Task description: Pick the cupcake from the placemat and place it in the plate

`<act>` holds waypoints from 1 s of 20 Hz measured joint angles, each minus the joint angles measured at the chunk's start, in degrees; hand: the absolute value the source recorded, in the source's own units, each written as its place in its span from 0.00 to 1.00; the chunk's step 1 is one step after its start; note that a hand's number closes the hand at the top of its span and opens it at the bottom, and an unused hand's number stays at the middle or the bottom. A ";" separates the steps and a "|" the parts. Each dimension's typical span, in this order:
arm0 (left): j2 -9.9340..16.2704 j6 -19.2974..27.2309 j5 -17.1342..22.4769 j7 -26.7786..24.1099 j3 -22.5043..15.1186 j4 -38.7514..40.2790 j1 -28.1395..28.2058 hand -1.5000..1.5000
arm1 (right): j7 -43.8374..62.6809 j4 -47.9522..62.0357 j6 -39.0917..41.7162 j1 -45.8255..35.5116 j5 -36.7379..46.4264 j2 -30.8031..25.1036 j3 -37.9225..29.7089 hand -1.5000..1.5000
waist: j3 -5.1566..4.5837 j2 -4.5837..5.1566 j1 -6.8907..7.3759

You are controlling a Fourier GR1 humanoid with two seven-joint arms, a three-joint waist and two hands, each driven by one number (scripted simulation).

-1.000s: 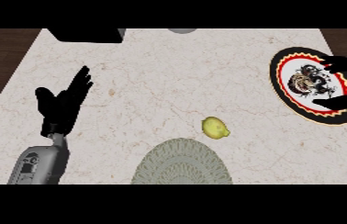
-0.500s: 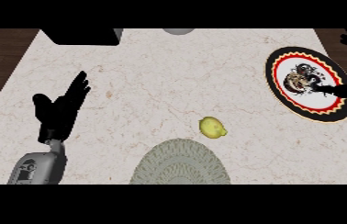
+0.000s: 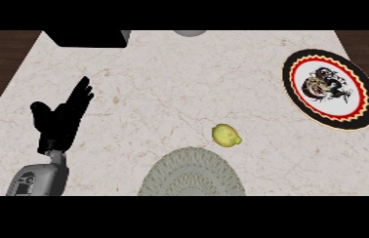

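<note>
A small yellow-green lemon lies on the marble counter just past the far edge of the round grey-green placemat, which shows at the lower middle. The plate, black-rimmed with a red and yellow ring and a dark dragon figure on white, lies at the right edge. My left hand is at the left with fingers straight and pointing up, open and holding nothing, far from the lemon. My right hand does not show.
A black box-like object stands at the back left of the counter. A small grey round thing peeks in at the back middle. Dark wood borders the counter at both upper corners.
The whole scene has slid slightly in the view: the left hand sits a bit lower, the plate a bit further left. The lemon keeps its place by the placemat.
</note>
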 measured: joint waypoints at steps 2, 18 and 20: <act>-0.01 -0.28 0.10 -0.14 0.00 -0.08 -0.17 0.50 | -0.19 -0.02 0.47 0.94 -0.31 -0.13 0.07 0.00 | 0.03 0.11 0.15; -0.52 -0.21 -0.47 -0.09 0.02 1.72 -2.62 0.50 | -1.65 -0.80 0.86 5.81 -2.74 -5.12 -0.33 0.00 | 0.23 0.58 0.90; -0.58 -0.15 -0.50 -0.07 0.10 2.11 -3.28 0.50 | -2.15 -0.95 0.30 6.56 -2.52 -5.30 0.07 0.00 | 0.24 0.63 0.88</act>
